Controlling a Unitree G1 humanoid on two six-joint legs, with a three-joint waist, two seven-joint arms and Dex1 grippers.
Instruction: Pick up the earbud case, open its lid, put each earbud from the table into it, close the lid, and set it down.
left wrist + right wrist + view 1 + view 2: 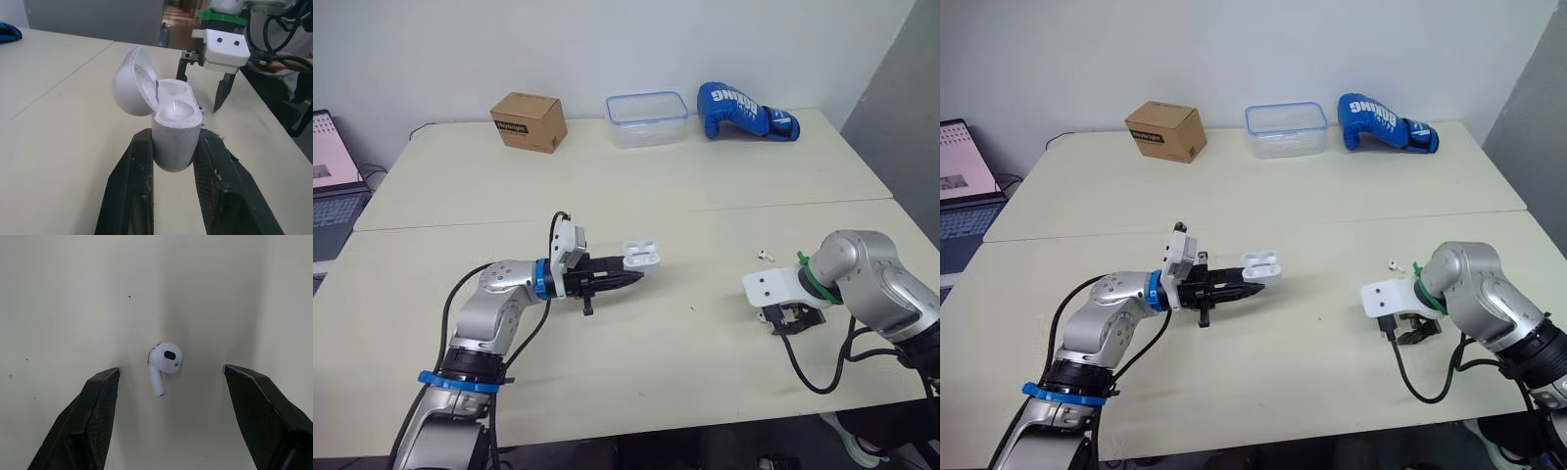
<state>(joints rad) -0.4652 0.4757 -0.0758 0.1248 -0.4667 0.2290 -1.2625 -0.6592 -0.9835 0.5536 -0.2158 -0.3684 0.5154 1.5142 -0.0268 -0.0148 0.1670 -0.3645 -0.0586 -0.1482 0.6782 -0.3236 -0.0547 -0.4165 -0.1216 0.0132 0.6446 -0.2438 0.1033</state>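
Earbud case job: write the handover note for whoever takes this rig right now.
Left end effector: shut on the earbud case, held above the table. The lid is open and the wells look empty.
Right end effector: open and pointing down, fingers either side of an earbud lying on the table, not touching it.
A small white piece, likely the second earbud, lies on the table just beyond the right arm.
Done: case picked up, lid opened.
Left: grasp each earbud, seat both in the case, close the lid, set the case down.
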